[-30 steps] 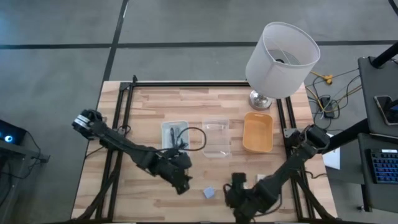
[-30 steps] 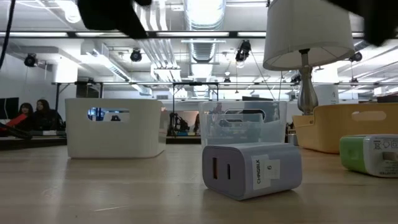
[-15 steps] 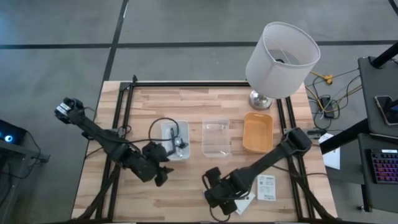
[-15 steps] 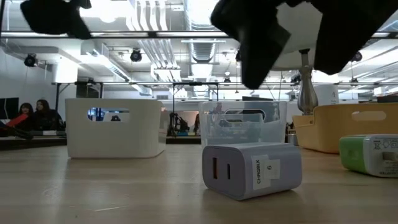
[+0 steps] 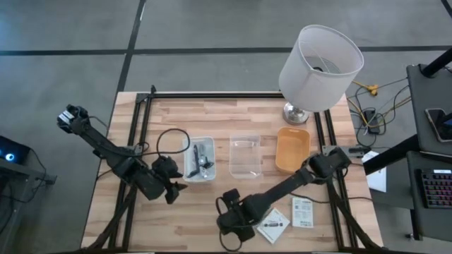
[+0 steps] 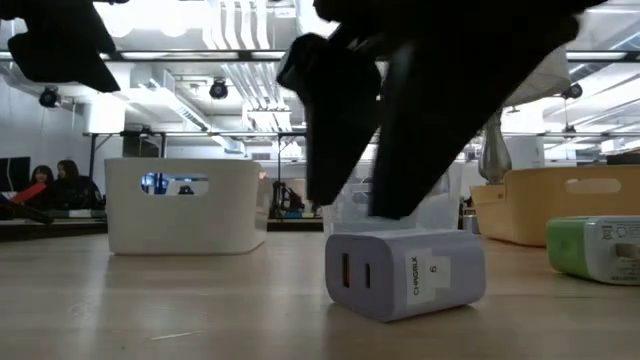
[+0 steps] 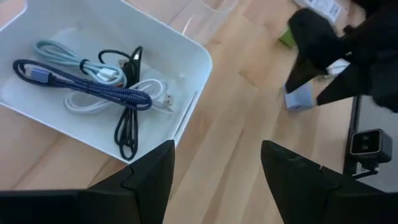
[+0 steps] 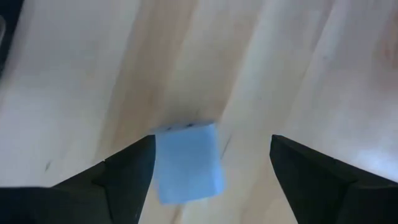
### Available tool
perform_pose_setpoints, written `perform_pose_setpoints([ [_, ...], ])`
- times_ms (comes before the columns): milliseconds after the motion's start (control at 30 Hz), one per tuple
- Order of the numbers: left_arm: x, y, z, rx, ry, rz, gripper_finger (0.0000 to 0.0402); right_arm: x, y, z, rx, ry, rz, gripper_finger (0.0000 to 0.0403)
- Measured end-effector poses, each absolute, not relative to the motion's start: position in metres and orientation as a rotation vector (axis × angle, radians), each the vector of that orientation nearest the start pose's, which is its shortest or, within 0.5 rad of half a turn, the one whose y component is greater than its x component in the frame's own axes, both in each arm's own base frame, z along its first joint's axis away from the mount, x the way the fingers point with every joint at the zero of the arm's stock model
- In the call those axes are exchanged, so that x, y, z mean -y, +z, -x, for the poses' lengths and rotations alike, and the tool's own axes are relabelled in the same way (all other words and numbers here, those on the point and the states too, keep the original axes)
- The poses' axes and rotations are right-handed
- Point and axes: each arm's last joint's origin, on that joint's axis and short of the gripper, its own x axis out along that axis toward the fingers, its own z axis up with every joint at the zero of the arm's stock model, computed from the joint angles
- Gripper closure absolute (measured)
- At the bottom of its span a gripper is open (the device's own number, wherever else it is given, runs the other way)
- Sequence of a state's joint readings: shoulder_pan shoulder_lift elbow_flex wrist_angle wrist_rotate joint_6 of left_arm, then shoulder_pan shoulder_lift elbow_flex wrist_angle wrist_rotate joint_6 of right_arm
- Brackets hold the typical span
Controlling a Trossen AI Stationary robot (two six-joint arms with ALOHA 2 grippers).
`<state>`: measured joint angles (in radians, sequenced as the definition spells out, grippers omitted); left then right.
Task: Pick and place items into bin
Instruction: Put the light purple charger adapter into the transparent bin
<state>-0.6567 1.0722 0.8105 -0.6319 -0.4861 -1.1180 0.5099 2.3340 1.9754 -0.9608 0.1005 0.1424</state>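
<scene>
A lavender-blue block (image 8: 186,163) with a white label (image 6: 405,272) lies flat on the wood near the table's near edge. My right gripper (image 8: 211,155) is open and hangs over it from above, one finger on each side, and hides the block in the high view (image 5: 232,223). My left gripper (image 7: 214,180) is open and empty, just left of the white bin (image 5: 199,159). Dark, white and blue cables (image 7: 106,93) lie in that bin. A green piece (image 6: 595,248) and two white printed packets (image 5: 272,226) (image 5: 302,212) lie flat on the table.
A clear bin (image 5: 245,156) and an orange bin (image 5: 292,149) stand in a row right of the white bin. A lamp with a white shade (image 5: 321,65) stands at the far right corner. Black frame rails (image 5: 141,141) run along the table's sides. People sit in the room beyond (image 6: 50,185).
My right gripper has swung along the near edge toward the table's left and come down over the lavender-blue block, which has stayed put. My left gripper has drawn back toward the table's left, from in front of the white bin to beside its left side.
</scene>
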Motion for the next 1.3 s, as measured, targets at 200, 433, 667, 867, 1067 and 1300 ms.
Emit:
perform_pose_setpoints([
  [200, 0.109, 0.255, -0.163, -0.716, 0.254, 0.567, 0.0179, -0.235, 0.161, -0.418, -1.313, 0.297, 0.285, 0.0114],
  [433, 0.108, 0.256, -0.163, -0.715, 0.241, 0.54, 0.0179, -0.236, 0.156, -0.418, -1.322, 0.297, 0.296, 0.0115],
  [667, 0.108, 0.256, -0.163, -0.715, 0.242, 0.539, 0.0179, -0.233, 0.154, -0.412, -1.386, 0.262, 0.287, 0.0137],
  [867, 0.108, 0.256, -0.163, -0.711, 0.245, 0.537, 0.0179, -0.233, 0.154, -0.412, -1.384, 0.261, 0.284, 0.0185],
  [1067, 0.108, 0.256, -0.163, -0.709, 0.247, 0.536, 0.0179, -0.234, 0.154, -0.413, -1.379, 0.272, 0.278, 0.0218],
  [1300, 0.108, 0.256, -0.163, -0.704, 0.249, 0.537, 0.0179, -0.228, 0.173, -0.409, -1.361, 0.177, 0.212, 0.0214],
])
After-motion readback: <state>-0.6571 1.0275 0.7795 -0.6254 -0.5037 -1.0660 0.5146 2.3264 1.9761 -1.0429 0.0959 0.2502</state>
